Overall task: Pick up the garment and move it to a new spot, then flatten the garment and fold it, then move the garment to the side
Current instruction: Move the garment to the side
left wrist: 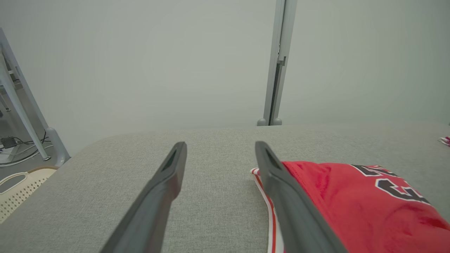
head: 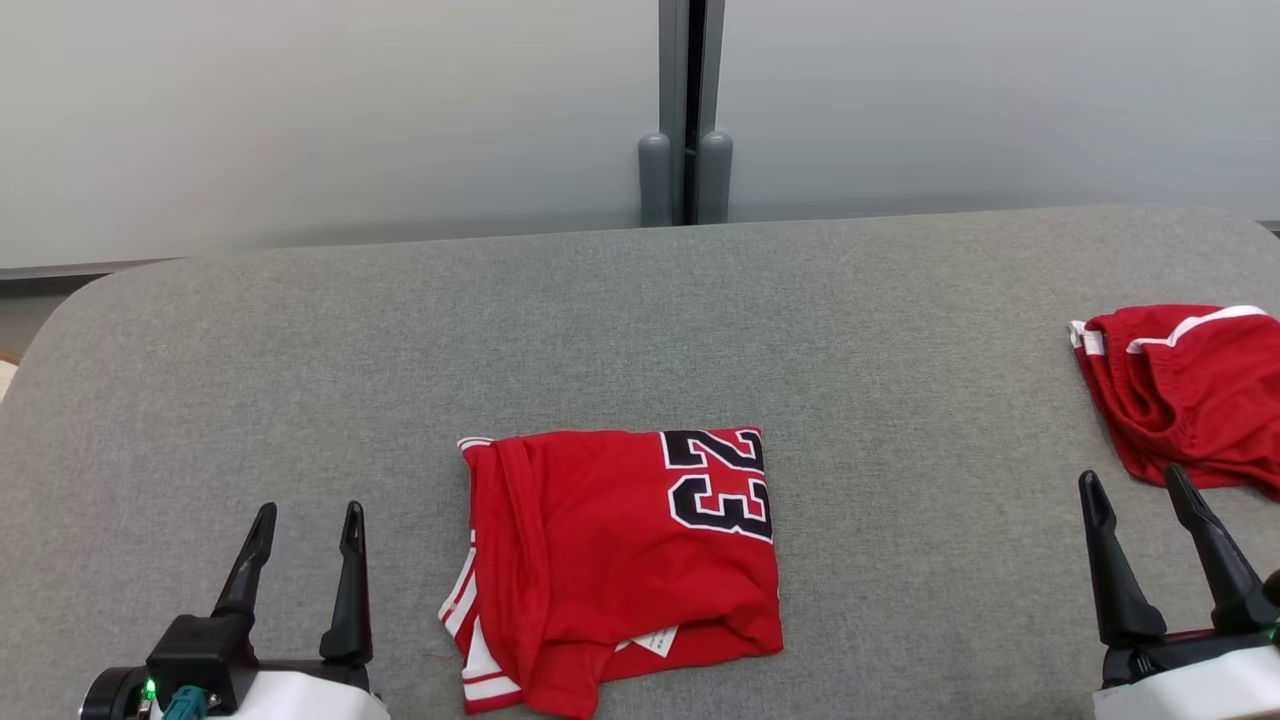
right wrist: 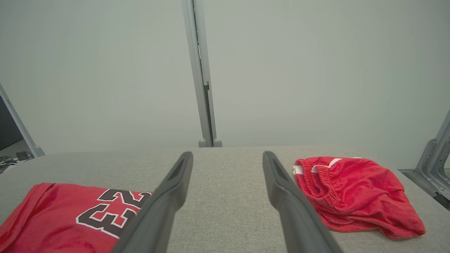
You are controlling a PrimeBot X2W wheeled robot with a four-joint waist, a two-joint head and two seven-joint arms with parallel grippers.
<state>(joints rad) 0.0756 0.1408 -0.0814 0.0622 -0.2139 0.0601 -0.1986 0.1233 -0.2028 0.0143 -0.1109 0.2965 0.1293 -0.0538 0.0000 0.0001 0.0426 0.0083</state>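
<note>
Head view gives me part of the grey woven-fabric table point(head: 600, 300), round-cornered, backed by pale frosted panels meeting at a grey post point(head: 686, 100). At front centre lies the red jersey with a black 23 point(head: 620, 560), folded into a rough square with its white-striped hem poking out. Crumpled red shorts with white trim point(head: 1190, 400) sit far right. I see my left gripper point(head: 308, 510) and right gripper point(head: 1132, 477) fully spread, holding nothing. Left wrist view adds a cream perforated basket point(left wrist: 17, 189) below the table's corner.

Smooth matt red cloth jersey point(head: 600, 570), crinkled red cloth shorts point(head: 1190, 400), coarse grey woven table cover point(head: 600, 320), matt dark plastic fingers point(head: 350, 580), matt pale wall point(head: 300, 120)
</note>
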